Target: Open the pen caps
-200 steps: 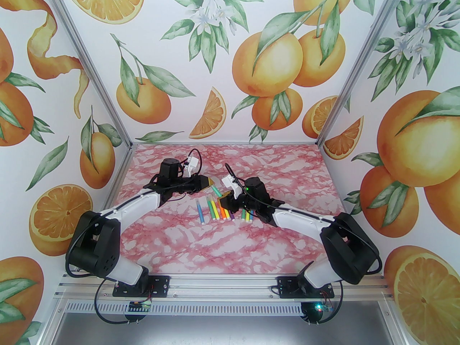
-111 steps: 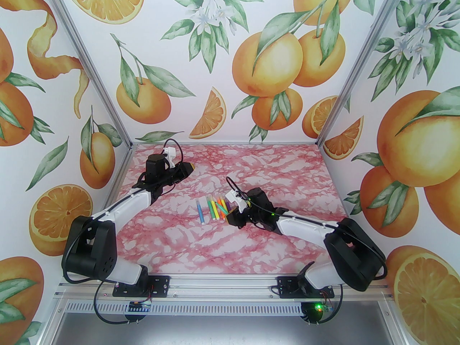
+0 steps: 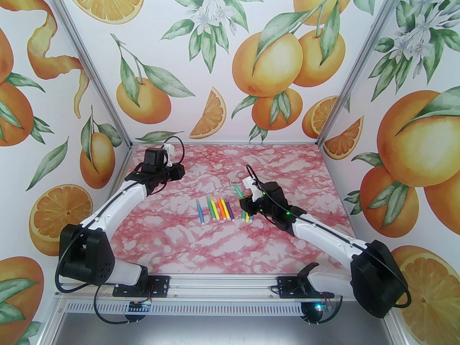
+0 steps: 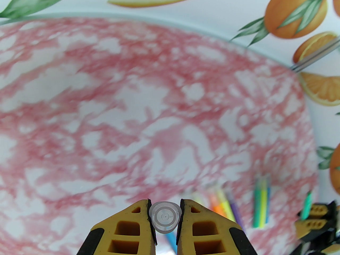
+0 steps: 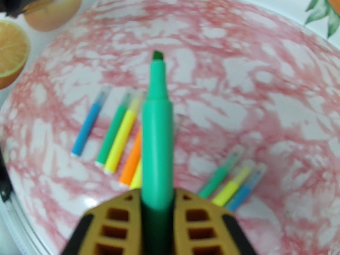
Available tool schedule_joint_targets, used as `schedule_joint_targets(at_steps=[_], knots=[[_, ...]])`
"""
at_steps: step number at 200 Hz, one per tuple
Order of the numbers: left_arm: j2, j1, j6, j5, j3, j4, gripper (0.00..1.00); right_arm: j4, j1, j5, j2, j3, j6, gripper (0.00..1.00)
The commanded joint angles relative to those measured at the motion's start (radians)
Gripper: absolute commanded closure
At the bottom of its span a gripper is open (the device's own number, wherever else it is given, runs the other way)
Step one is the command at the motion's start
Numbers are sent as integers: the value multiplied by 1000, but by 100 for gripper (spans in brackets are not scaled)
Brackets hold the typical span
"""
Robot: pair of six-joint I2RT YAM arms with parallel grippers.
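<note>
A clear round cap (image 4: 165, 218) with moulded concentric rings is clamped in the left gripper (image 4: 165, 204); a smooth green pen (image 5: 156, 131), chisel tip exposed, in the right gripper (image 5: 156, 194).

A green pen (image 3: 237, 190) juts from the right pincer (image 3: 244, 200), near the row of pens (image 3: 215, 210) on the marbled table (image 3: 215, 253).

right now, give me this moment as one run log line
left gripper: shut on clear cap | right gripper: shut on green pen, tip bare | other pens: capped, lying on table
</note>
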Motion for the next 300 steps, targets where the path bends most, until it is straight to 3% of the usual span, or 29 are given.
schedule_joint_targets(at_steps=[1, 29, 91, 201, 300], knots=[[21, 1, 98, -89, 40, -124, 100, -98, -37, 150, 15, 59, -41, 100], [59, 2, 144, -127, 54, -160, 100, -112, -89, 280, 34, 72, -46, 100], [206, 1, 199, -193, 103, -214, 100, -95, -199, 390, 118, 107, -90, 100], [430, 3, 242, -232, 182, -232, 100, -189, -310, 389, 383, 259, -81, 100], [572, 26, 261, -255, 261, -268, 100, -247, -396, 334, 507, 319, -36, 100]])
